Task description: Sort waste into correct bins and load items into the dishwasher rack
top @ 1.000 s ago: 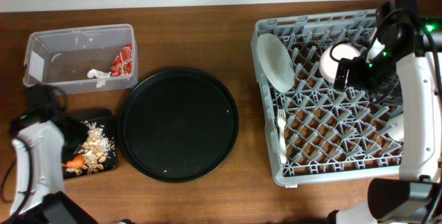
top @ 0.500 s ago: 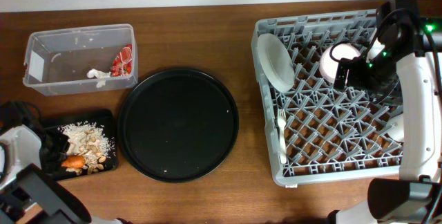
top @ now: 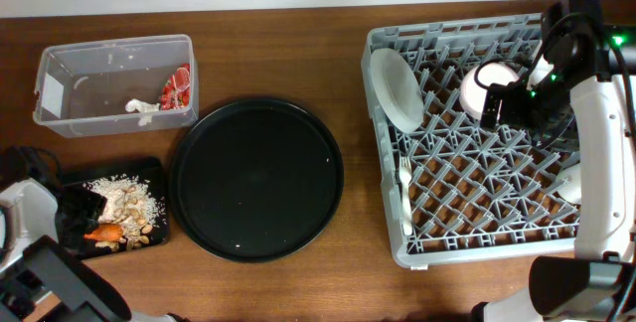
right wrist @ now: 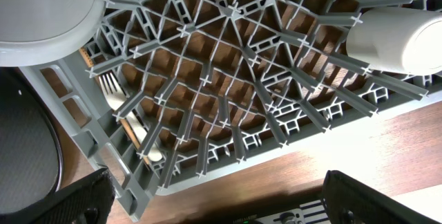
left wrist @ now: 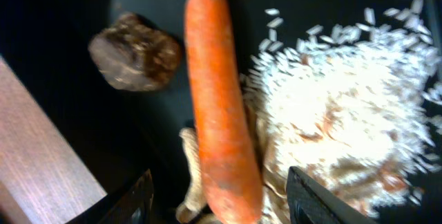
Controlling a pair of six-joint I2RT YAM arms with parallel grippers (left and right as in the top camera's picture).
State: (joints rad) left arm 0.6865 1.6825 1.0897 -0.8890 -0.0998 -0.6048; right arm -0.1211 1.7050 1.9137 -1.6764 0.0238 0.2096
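In the left wrist view my left gripper is open, its fingers either side of the near end of the orange carrot. The carrot lies in the shallow black tray beside a small brown lump, rice and beige scraps. The clear tub holds the red wrapper and the white tissue. My right gripper is open and empty above the dishwasher rack. The rack holds the grey plate, the bowl, the white fork and a cream cup. The blue cup is not visible.
A large round black tray lies between the bins and the rack. The rack's lattice wall stands at the left of the right wrist view. The table's front edge runs just beyond the rack.
My left arm has swung toward the front left, uncovering more of the black tray, and is still moving. The right arm has not moved.
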